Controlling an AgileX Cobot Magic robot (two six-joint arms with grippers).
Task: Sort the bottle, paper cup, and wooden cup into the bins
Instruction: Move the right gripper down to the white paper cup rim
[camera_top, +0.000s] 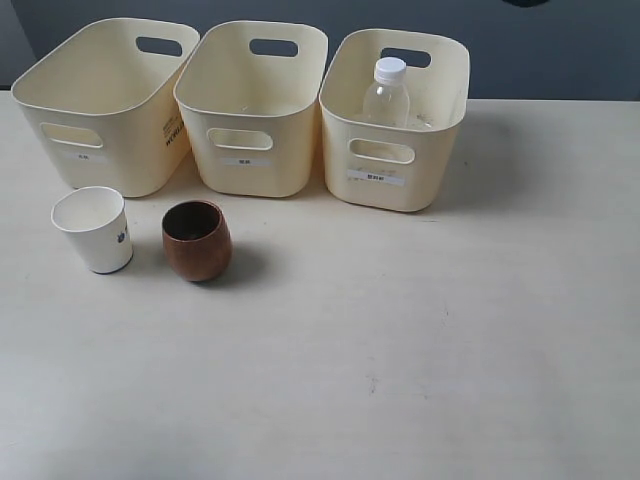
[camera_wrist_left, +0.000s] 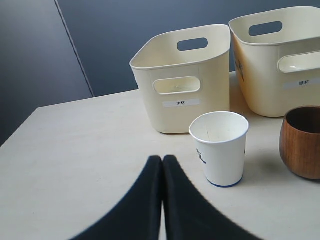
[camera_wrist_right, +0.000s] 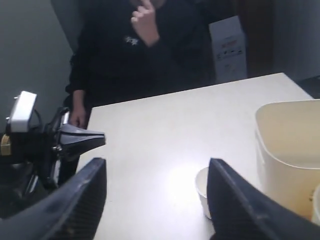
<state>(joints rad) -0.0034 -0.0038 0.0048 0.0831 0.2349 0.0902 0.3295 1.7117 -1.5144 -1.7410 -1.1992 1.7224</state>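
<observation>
The clear bottle (camera_top: 386, 92) with a white cap stands upright inside the right bin (camera_top: 395, 165). The white paper cup (camera_top: 93, 229) stands on the table in front of the left bin (camera_top: 100, 110). Beside it, the reddish-brown wooden cup (camera_top: 197, 240) sits before the middle bin (camera_top: 250, 110). Neither gripper shows in the exterior view. My left gripper (camera_wrist_left: 162, 159) is shut and empty, well above the table, short of the paper cup (camera_wrist_left: 220, 148) and the wooden cup (camera_wrist_left: 302, 142). My right gripper (camera_wrist_right: 156, 167) is open and empty, with the paper cup (camera_wrist_right: 202, 190) far beyond it.
The left and middle bins hold nothing that shows. The wide pale table (camera_top: 420, 350) stretches in front of the bins. A person in dark clothes (camera_wrist_right: 150, 45) stands past the table's far end, and the other arm (camera_wrist_right: 40, 140) shows there too. A cream bin (camera_wrist_right: 290, 150) is beside my right gripper.
</observation>
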